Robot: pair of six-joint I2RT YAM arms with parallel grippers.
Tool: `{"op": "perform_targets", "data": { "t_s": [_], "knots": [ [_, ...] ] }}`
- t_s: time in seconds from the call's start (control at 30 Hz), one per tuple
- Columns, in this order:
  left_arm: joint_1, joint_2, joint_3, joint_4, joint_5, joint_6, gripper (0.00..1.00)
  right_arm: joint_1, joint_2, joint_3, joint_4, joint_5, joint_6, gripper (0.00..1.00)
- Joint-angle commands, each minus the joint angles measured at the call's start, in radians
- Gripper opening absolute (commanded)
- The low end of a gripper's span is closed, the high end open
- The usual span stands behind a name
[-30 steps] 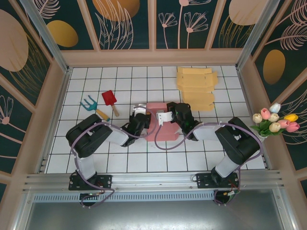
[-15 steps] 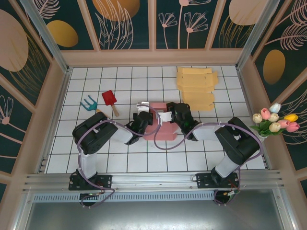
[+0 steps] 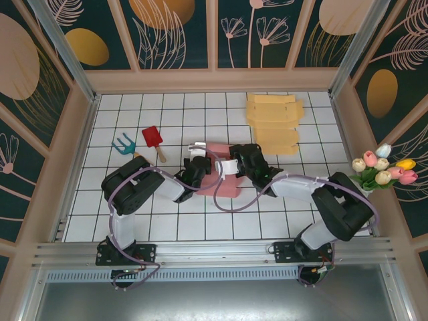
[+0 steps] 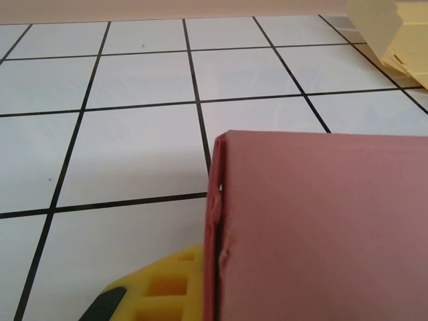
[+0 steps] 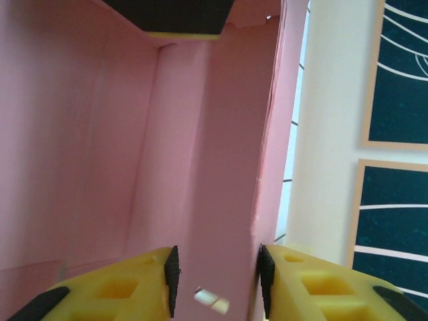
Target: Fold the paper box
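Observation:
The pink paper box point(image 3: 221, 179) stands partly formed in the middle of the tiled table, between my two grippers. My left gripper point(image 3: 200, 162) is shut on the box's left wall. In the left wrist view that wall point(image 4: 321, 227) stands upright beside one yellow finger point(image 4: 167, 287). My right gripper point(image 3: 231, 166) is at the box's right side, reaching inside. In the right wrist view the right gripper point(image 5: 217, 281) is open, its pads point(image 5: 172, 281) apart, and the edge of a pink wall point(image 5: 267, 167) lies against the right pad.
A stack of flat yellow box blanks point(image 3: 273, 124) lies at the back right, its corner point(image 4: 394, 30) seen from the left wrist. A red trowel point(image 3: 154, 140) and a blue rake point(image 3: 126, 144) lie at the left. Tulips point(image 3: 382, 167) stand in front of the right wall.
My left gripper has closed on the box's left wall after shifting slightly right. My right gripper has just opened and released its pinch on the box.

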Motion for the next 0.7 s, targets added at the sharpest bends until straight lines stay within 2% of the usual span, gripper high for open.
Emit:
{"op": "perform_targets", "data": {
  "t_s": [0.0, 0.2, 0.27, 0.37, 0.47, 0.57, 0.63, 0.67],
  "knots": [
    [0.011, -0.014, -0.019, 0.013, -0.041, -0.007, 0.0, 0.009, -0.068, 0.048, -0.18, -0.067, 0.059, 0.43],
    [0.01, -0.024, -0.042, 0.033, -0.04, -0.001, 0.0, 0.005, -0.178, 0.109, -0.277, -0.095, 0.162, 0.46],
    [0.01, -0.035, -0.055, 0.041, -0.04, 0.004, 0.0, 0.002, -0.22, 0.112, -0.25, -0.055, 0.214, 0.46],
    [0.01, -0.055, -0.079, 0.057, -0.042, 0.015, 0.0, -0.003, -0.287, 0.128, -0.174, 0.036, 0.379, 0.45],
    [0.01, -0.076, -0.096, 0.058, -0.042, 0.021, 0.0, -0.003, -0.347, 0.149, -0.13, 0.116, 0.661, 0.38],
    [0.01, -0.092, -0.108, 0.058, -0.032, 0.012, 0.0, -0.001, -0.401, 0.137, -0.098, 0.258, 1.063, 0.37],
    [0.009, -0.099, -0.118, 0.062, -0.024, 0.003, 0.0, -0.008, -0.422, 0.144, -0.195, 0.369, 1.404, 0.38],
    [0.01, -0.101, -0.121, 0.065, -0.022, 0.0, 0.0, -0.016, -0.426, 0.146, -0.252, 0.366, 1.525, 0.39]
  ]
}}
